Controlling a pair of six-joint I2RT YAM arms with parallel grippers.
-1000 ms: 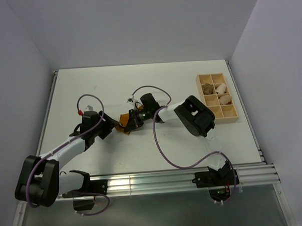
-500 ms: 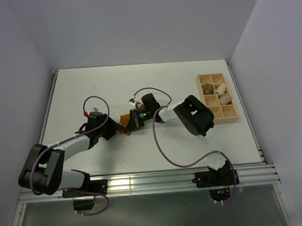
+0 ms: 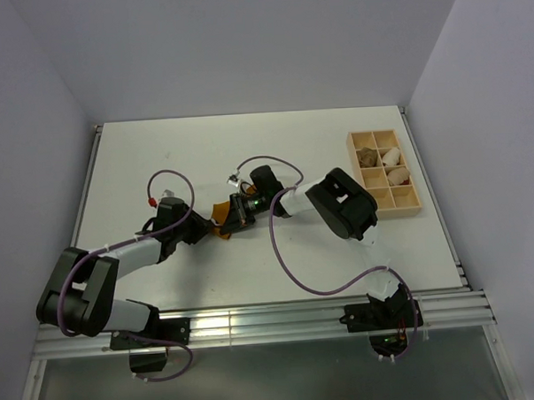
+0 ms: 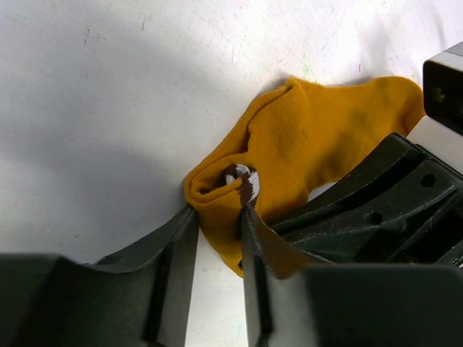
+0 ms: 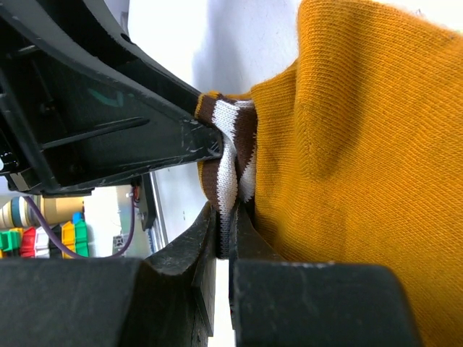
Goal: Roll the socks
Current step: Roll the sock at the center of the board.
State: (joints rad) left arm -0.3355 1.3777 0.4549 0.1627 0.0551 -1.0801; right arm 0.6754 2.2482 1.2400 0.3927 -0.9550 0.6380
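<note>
Mustard-orange sock (image 4: 304, 137) sits mid-surface (image 3: 203, 150), folded up. Left pincer (image 4: 217, 217) is closing on its rolled fold; right pincer (image 5: 224, 231) is clenched on the striped cuff (image 5: 230, 166). Wooden divider tray (image 3: 416, 207) far right. No readable writing anywhere.

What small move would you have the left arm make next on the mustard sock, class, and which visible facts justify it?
Probably finish closing the left gripper on the folded edge of the mustard sock. Its jaws straddle that fold beside the striped cuff but look only part closed, while the right gripper is shut on the cuff. A firm second grip seems needed before rolling.
</note>
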